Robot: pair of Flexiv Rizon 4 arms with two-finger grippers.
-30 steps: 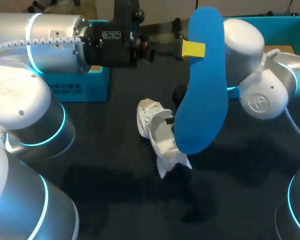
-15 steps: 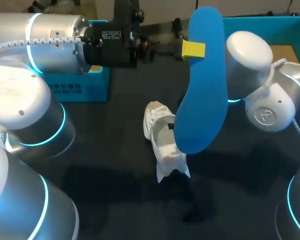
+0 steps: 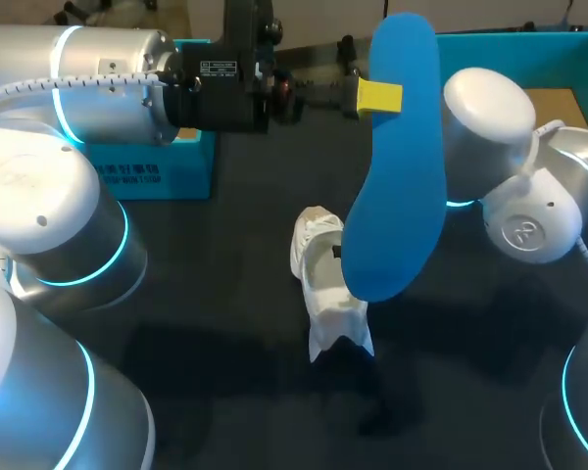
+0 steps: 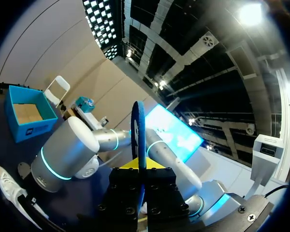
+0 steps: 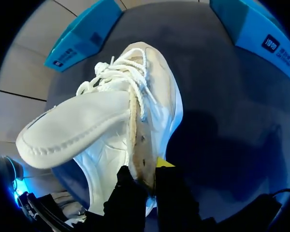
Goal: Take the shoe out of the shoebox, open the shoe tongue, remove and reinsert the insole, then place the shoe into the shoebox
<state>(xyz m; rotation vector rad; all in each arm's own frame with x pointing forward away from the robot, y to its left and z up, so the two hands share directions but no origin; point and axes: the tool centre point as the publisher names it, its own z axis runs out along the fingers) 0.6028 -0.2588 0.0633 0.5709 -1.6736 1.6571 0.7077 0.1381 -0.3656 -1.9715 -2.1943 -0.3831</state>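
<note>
Both claws pinch: left gripper point(image 4: 140, 170) grips the blue insole point(image 3: 397, 176), likely light and bendy, by its edge; right gripper point(image 5: 149, 176) nips the rim of the soft white shoe point(image 3: 325, 279).

dim light; shoe point(image 5: 135, 106) casts a soft shadow on the dark table point(image 5: 222, 72)
</note>
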